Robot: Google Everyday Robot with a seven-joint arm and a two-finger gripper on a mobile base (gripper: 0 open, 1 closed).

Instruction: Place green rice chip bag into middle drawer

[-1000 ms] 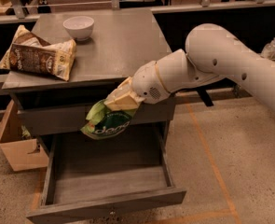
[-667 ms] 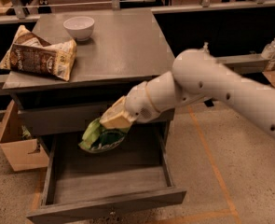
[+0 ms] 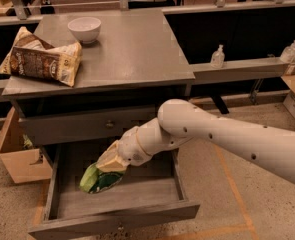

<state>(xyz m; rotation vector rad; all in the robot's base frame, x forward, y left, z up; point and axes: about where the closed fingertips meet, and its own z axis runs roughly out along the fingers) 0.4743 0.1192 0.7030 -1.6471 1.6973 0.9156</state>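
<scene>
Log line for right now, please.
end effector: over open grey wooden drawer | holds: crinkly light-green snack bag | bag: low in drawer, floor contact unclear | release: not yet

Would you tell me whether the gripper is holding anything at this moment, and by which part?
The gripper holds the green rice chip bag by its upper end, and the rest of the bag reaches down into the open middle drawer.

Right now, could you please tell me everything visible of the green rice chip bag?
The green rice chip bag is small, crinkly, light green with a darker panel. The gripper pinches its top edge, holding it tilted low inside the open middle drawer, left of centre; floor contact is unclear.
</scene>
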